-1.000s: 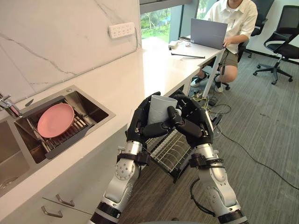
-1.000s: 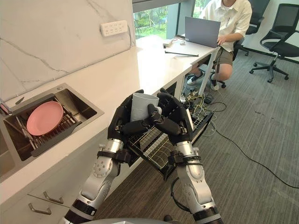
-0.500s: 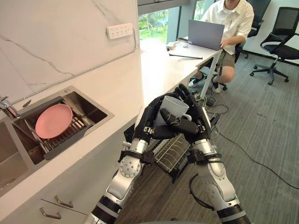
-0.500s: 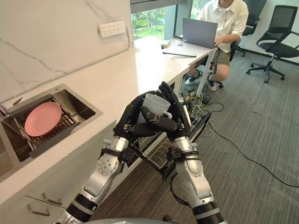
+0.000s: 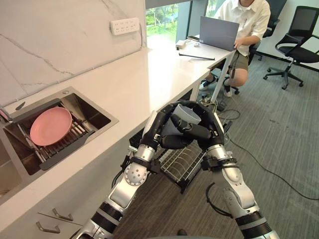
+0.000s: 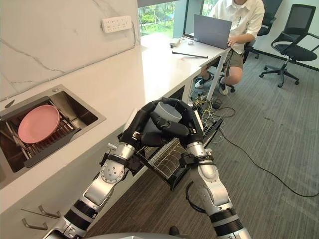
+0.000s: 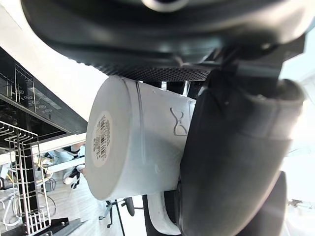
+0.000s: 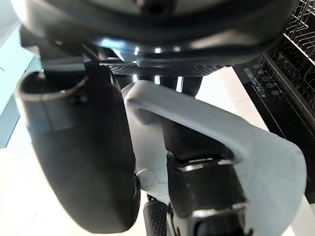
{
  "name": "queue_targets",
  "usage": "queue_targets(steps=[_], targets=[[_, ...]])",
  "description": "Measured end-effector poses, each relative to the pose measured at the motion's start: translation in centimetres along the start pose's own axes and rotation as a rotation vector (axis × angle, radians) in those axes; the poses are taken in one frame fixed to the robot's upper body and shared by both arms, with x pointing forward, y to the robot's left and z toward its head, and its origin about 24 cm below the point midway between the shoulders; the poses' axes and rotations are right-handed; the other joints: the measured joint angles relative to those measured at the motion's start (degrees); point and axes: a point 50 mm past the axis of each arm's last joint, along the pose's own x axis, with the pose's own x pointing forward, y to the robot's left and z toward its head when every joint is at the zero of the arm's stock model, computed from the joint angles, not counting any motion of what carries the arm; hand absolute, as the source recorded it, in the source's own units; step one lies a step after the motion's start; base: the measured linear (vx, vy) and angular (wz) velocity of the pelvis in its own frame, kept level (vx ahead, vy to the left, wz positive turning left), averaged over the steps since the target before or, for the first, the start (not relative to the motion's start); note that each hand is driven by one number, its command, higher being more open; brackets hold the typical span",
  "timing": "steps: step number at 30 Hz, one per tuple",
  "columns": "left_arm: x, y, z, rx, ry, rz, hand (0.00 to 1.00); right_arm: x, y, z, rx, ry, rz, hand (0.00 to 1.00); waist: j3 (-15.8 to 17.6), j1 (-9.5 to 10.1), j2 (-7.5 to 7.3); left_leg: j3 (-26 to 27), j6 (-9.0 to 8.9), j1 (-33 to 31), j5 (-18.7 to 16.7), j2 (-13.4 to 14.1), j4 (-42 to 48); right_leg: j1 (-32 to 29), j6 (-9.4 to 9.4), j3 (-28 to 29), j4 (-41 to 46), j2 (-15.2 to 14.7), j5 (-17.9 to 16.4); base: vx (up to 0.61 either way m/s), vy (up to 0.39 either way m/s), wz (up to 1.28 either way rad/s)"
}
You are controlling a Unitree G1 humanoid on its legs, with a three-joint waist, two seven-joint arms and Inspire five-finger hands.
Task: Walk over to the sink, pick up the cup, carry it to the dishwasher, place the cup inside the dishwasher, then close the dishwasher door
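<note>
Grey carpet floor [image 5: 279, 144] takes the right half of the frame. White counter [image 5: 144, 79] runs from lower left to upper centre, w/ a marble wall behind it. Steel sink [image 5: 97, 113] is set in the counter at mid left. Dishwasher [image 6: 172, 174] stands open under the counter edge at centre, its wire rack [image 5: 185, 162] pulled out over the floor.

A person [image 5: 246, 17] in a white shirt sits at the far end of the counter, upper right, w/ a grey laptop [image 5: 219, 32] in front of them. Black office chair [image 5: 299, 42] at the far upper right.

Pink plate [image 5: 50, 126] leans on a drain rack inside the sink, mid left.

Left hand [image 5: 158, 130] and right hand [image 5: 212, 127] meet at frame centre, both wrapped on the cup. Left fingers curl round the cup body. In the left wrist view the thumb presses its side and the base faces the camera. Right fingers clench on the handle side, w/ a finger through the handle in the right wrist view.

Grey cup [image 5: 185, 114] sits between both hands, tilted, mouth toward upper right. It is in the air above the pulled-out rack, just off the counter edge, not touching rack or counter.

White power strip [image 5: 124, 26] is on the wall, upper centre-left.
</note>
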Motion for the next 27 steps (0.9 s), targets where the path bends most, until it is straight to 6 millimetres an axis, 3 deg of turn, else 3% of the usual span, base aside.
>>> queue_targets(steps=[9, 10, 27], targets=[[-0.4, -0.7, -0.2, -0.055, 0.020, 0.071, 0.30, 0.0, 0.4, -0.2, 0.034, -0.007, -0.022, 0.30, 0.42, 0.22, -0.57, 0.16, 0.03, 0.43, 0.02, -0.30, -0.04, -0.09, 0.34, 0.23, 0.84, -0.15, -0.27, -0.02, -0.009, -0.01], [-0.5, -0.9, -0.2, -0.069, 0.026, 0.082, 0.90, -0.1, 0.5, -0.3, 0.043, -0.008, -0.030, 0.30, 0.43, 0.24, -0.56, 0.15, 0.05, 0.44, 0.04, -0.33, -0.04, -0.09, 0.37, 0.22, 0.87, -0.17, -0.30, 0.00, 0.000, 0.00], [-1.1, -2.2, -0.5, -0.148, 0.069, 0.104, 0.90, -1.4, 0.1, -0.9, -0.018, -0.030, -0.123, 0.30, 0.37, 0.32, -0.45, 0.04, 0.09, 0.80, 0.07, -0.54, -0.05, -0.08, 0.52, 0.11, 1.09, -0.34, -0.55, 0.00, 0.000, 0.00]])
